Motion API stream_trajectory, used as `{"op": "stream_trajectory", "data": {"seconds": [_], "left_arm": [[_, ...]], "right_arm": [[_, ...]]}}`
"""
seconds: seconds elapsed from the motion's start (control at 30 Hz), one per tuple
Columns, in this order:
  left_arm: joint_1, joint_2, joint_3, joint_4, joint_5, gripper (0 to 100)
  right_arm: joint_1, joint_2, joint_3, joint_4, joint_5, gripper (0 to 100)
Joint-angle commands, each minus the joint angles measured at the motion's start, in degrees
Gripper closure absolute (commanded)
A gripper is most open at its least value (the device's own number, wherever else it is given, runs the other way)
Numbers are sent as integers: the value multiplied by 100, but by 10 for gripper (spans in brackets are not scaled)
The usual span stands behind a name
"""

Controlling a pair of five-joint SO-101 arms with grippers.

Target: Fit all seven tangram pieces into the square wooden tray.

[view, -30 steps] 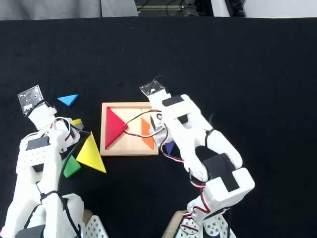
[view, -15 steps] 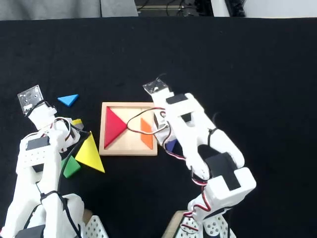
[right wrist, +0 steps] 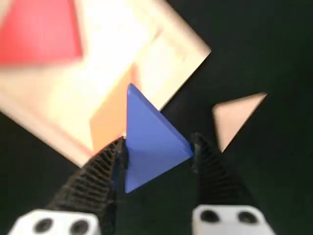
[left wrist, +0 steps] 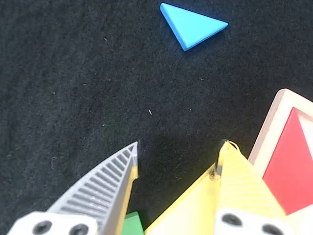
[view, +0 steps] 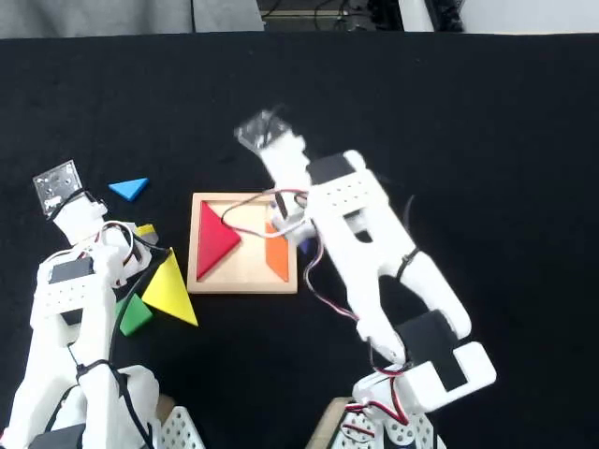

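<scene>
Right gripper [right wrist: 157, 142] pinches a dark blue triangle [right wrist: 151, 147] in its jaws at the wooden tray's [view: 245, 269] right edge, so placing appears under way. Next it likely needs turning and lowering flat beside the orange piece [view: 278, 253]. Left gripper [left wrist: 179, 147] sits left of the tray, jaws wide.

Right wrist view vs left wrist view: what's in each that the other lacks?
Right wrist: right claw shut on the dark blue triangle, orange piece, pale triangle on the black cloth. Left wrist: open left claw, light blue triangle, yellow triangle, green piece. Both: wooden tray, red triangle inside it.
</scene>
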Motion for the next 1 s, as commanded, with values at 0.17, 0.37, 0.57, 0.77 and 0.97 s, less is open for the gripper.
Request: {"op": "stream_trajectory", "data": {"seconds": [0.17, 0.37, 0.57, 0.77, 0.97], "left_arm": [[66, -123, -22, -62, -18, 737], [66, -123, -22, -62, -18, 737], [66, -123, -22, -62, -18, 737], [66, -123, -22, -62, -18, 737], [66, -123, -31, -62, -18, 737]], "right_arm": [[-281, 1393, -1763, 44, 1002, 888], [-308, 2035, -2273, 44, 1037, 888], [-308, 2176, -2431, -9, 1099, 887], [-281, 2527, -2642, 44, 1125, 884], [-299, 2607, -2642, 44, 1116, 791]]}}
